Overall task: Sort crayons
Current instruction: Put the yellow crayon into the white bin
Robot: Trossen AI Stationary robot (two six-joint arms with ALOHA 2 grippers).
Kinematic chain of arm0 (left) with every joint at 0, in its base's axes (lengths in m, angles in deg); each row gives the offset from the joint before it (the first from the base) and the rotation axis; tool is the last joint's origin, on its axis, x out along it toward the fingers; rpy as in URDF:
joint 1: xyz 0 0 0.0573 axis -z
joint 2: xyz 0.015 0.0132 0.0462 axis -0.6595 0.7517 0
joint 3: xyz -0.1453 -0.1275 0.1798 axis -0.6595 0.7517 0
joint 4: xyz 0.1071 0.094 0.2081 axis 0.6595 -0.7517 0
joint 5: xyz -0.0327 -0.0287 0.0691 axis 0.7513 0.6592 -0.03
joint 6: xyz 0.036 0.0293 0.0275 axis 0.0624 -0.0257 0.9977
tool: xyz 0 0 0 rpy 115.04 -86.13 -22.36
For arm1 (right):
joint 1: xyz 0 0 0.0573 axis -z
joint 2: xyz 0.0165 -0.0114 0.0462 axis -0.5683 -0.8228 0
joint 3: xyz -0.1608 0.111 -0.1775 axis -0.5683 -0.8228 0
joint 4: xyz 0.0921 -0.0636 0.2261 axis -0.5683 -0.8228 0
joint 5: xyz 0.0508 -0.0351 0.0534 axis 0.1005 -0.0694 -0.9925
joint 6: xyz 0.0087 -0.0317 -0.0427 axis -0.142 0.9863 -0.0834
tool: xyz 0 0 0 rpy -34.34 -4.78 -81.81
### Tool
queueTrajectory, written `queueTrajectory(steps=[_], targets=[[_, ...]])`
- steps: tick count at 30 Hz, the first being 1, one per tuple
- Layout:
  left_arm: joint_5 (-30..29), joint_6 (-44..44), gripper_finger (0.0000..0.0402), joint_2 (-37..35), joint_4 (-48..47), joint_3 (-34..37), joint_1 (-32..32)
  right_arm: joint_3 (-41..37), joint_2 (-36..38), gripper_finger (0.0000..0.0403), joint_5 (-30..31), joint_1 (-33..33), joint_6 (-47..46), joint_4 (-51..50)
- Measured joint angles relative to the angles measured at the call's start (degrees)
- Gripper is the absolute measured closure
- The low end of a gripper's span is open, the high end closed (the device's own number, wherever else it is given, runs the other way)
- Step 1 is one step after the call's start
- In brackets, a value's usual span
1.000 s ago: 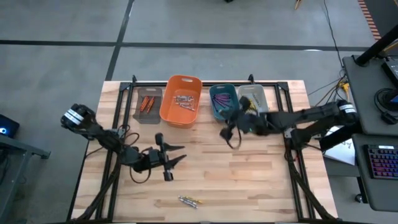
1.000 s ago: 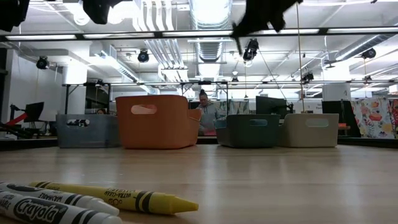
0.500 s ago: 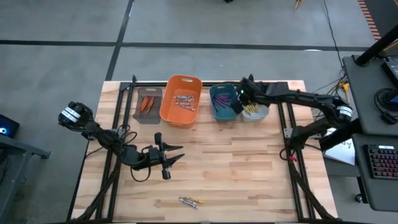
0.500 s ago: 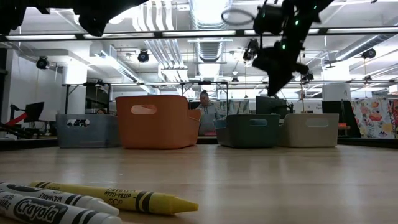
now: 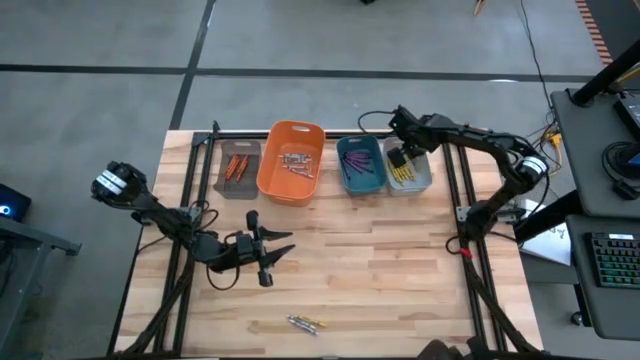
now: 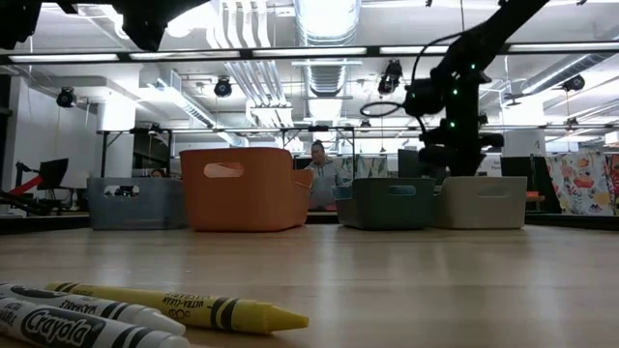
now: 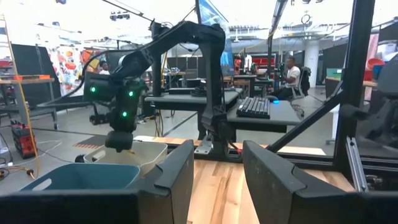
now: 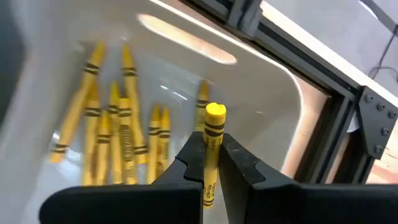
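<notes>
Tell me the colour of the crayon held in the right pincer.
Yellow with black label markings; the crayon shows best in the right wrist view, clamped in the right pincer.

On the low view, the word "Crayola" reads in white letters on a black oval on the wrapper of the white crayon lying nearest the camera, while the yellow crayon beside it carries a line of small print too fine to make out.
</notes>
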Motion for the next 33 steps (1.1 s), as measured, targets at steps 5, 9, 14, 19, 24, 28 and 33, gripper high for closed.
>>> queueTrajectory(steps=[5,9,14,19,24,28,33], targets=[[0.0,0.1,0.0281,-0.2,-0.1,0.0,-0.1,0.0,-0.6,0.0375,0.0,0.6,1.5,0.1],[0.0,-0.3,0.0281,-0.2,-0.5,0.0,-0.1,0.0,-0.6,0.0344,0.0,0.5,2.2,0.8],[0.0,-1.1,0.0281,-0.2,-1.3,0.0,-0.1,0.0,-0.6,0.032,0.0,0.5,2.2,1.1],[0.0,-4.3,0.0281,-0.1,-3.8,0.0,-0.1,0.1,-0.1,0.0318,0.0,0.5,2.2,1.4],[0.0,-10.0,0.0281,-0.1,-7.3,-0.1,-0.1,2.4,2.6,0.0321,0.0,-0.1,0.4,-2.1],[0.2,-17.0,0.0281,0.0,-12.3,-0.2,-0.1,4.1,6.9,0.032,0.0,-2.3,-0.1,-3.8],[0.5,-21.1,0.0281,1.7,-16.0,-3.0,-0.1,4.6,14.9,0.0322,0.0,-7.9,-2.5,-4.2]])
